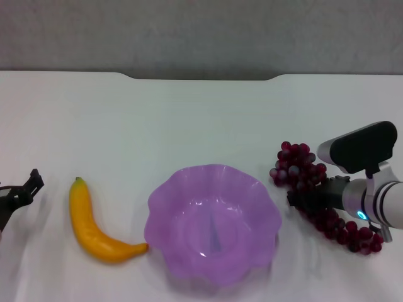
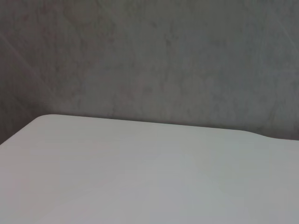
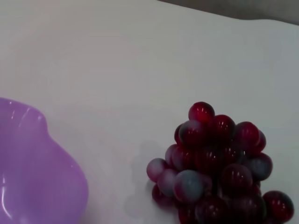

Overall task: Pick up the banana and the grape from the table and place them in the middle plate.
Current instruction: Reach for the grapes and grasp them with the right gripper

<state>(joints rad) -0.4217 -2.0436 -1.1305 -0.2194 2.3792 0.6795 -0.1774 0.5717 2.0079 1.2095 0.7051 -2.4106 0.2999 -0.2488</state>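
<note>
The yellow banana (image 1: pixel 94 233) lies on the white table (image 1: pixel 201 119), left of the plate, its green stem tip pointing away from me. The light purple scalloped plate (image 1: pixel 252 189) sits in the middle front and holds nothing; its rim also shows in the right wrist view (image 3: pixel 56 163). The bunch of dark red grapes (image 1: pixel 296 165) lies right of the plate and shows close up in the right wrist view (image 3: pixel 215 163). My right gripper (image 1: pixel 301 199) is low over the middle of the bunch, covering part of it. My left gripper (image 1: pixel 24 190) is at the far left, left of the banana and apart from it.
The table's far edge has a notch (image 1: pixel 201 77) in front of a grey wall. The left wrist view shows only bare tabletop (image 2: pixel 140 177) and the wall. Open table surface lies behind the plate.
</note>
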